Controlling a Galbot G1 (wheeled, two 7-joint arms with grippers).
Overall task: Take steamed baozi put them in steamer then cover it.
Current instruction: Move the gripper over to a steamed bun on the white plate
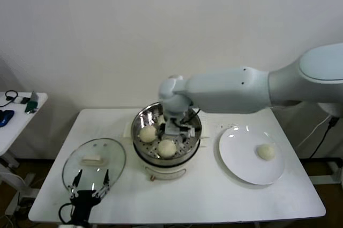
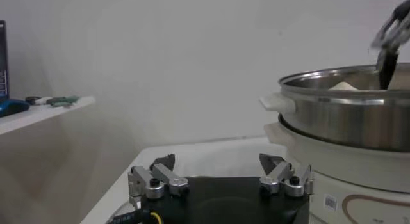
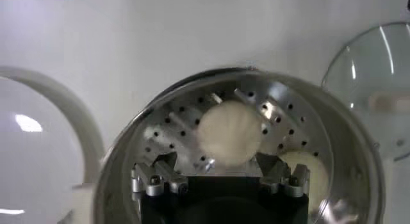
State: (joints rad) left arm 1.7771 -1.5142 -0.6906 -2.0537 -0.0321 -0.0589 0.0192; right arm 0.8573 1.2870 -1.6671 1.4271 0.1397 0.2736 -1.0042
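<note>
The steel steamer [image 1: 140,120] stands on its cream pot base at the table's middle. Two baozi [image 1: 148,133] [image 1: 167,148] lie on its perforated floor, and a third [image 1: 159,119] is partly hidden by the right arm. My right gripper [image 1: 179,127] hangs inside the basket, open, with one baozi [image 3: 230,132] lying just beyond its spread fingertips and another [image 3: 309,172] beside it. One baozi [image 1: 266,152] lies on the white plate [image 1: 238,158]. The glass cover [image 1: 110,155] lies flat at the left. My left gripper [image 1: 88,191] is parked, open and empty, at the table's front edge by the cover.
The left wrist view shows the steamer [image 2: 346,120] close by, with the right gripper's fingers [image 2: 386,59] reaching into it. A side table [image 1: 16,115] with small items stands at the far left. The white table [image 1: 203,201] ends close in front.
</note>
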